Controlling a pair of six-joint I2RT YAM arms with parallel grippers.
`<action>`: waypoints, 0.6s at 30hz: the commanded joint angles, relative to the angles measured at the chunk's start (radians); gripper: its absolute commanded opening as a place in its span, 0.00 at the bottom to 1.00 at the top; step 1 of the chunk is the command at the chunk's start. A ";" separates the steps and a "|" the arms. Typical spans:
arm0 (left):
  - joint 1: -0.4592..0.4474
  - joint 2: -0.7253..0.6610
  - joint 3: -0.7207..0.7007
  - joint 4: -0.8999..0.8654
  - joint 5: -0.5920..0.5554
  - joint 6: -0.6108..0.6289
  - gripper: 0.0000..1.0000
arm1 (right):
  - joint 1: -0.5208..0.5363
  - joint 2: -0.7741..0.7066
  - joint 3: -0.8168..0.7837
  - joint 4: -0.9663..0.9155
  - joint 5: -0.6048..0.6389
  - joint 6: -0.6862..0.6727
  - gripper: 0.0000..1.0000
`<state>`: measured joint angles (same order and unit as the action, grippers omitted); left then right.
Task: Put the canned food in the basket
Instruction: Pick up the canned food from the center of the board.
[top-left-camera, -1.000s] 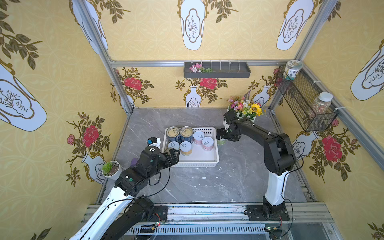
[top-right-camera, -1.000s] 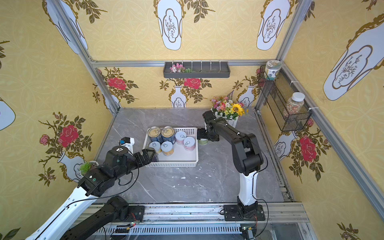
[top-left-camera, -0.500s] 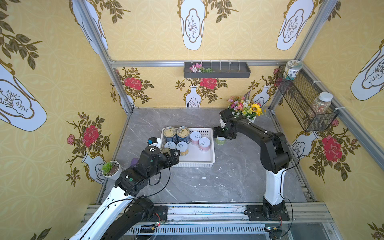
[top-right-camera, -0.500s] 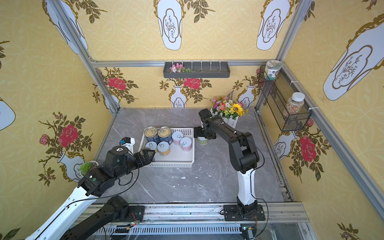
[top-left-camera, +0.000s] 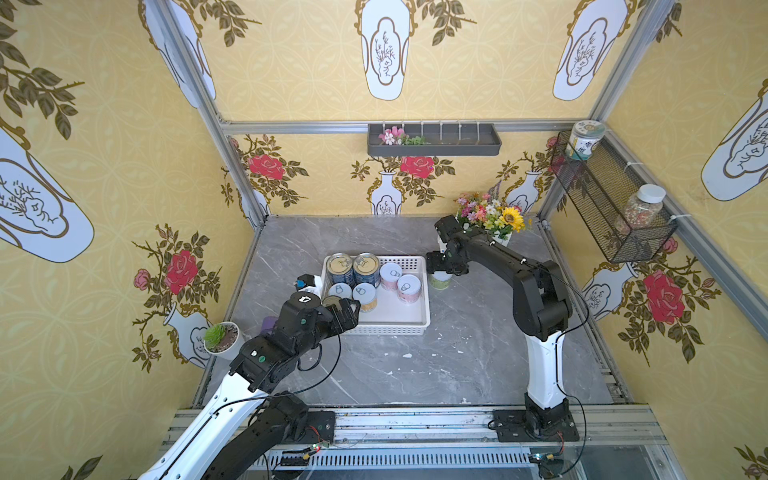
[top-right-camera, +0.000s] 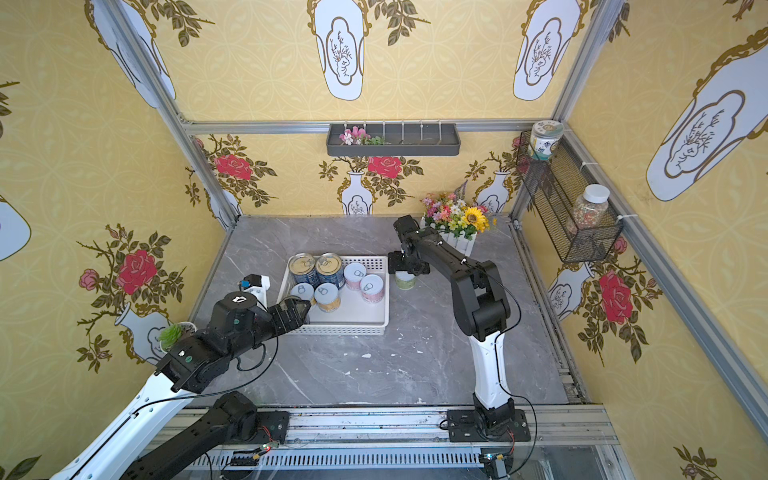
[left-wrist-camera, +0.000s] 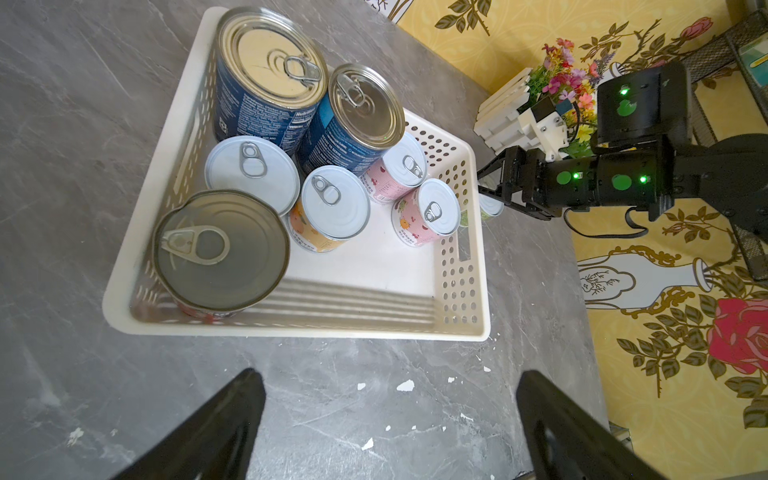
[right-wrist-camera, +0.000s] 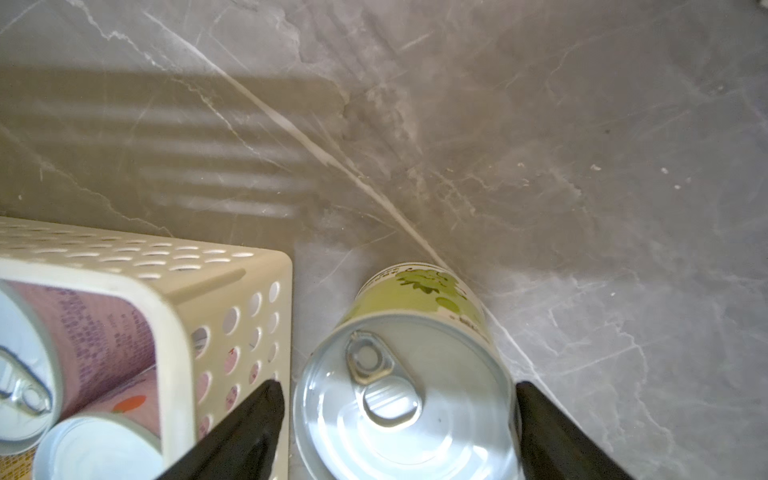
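My right claw (right-wrist-camera: 395, 384) hangs spread around the green can (right-wrist-camera: 401, 415), one prong either side, not yet clamped. The basket (right-wrist-camera: 166, 307) wall crowds one finger (right-wrist-camera: 249, 419), and the flower box (top-left-camera: 502, 237) sits beside my arm by the back wall. The green can stands upright on the table (right-wrist-camera: 540, 166) just outside the basket, long axis vertical, pull-tab lid up. Seven cans (left-wrist-camera: 328, 199) stand inside. My left claw (left-wrist-camera: 386, 374) gapes wide and empty near the basket's front edge.

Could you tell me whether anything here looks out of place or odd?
One green-labelled can stands on the marble tabletop just outside the white basket, straddled by the open right gripper, while seven cans sit inside. Small white flecks also litter the tabletop near the basket.
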<state>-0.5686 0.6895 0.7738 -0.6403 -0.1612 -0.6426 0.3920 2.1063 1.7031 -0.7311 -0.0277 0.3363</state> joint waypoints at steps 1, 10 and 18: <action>0.001 -0.001 0.002 -0.003 0.003 0.008 1.00 | 0.000 -0.005 0.004 0.006 0.029 -0.009 0.84; 0.002 -0.002 0.002 -0.003 0.002 0.009 1.00 | -0.001 -0.001 0.018 -0.010 0.025 -0.009 0.76; 0.001 -0.002 0.002 -0.003 0.003 0.009 1.00 | 0.004 -0.072 -0.017 -0.005 0.020 0.002 0.73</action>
<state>-0.5686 0.6880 0.7738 -0.6403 -0.1608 -0.6426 0.3923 2.0720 1.6928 -0.7464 -0.0139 0.3363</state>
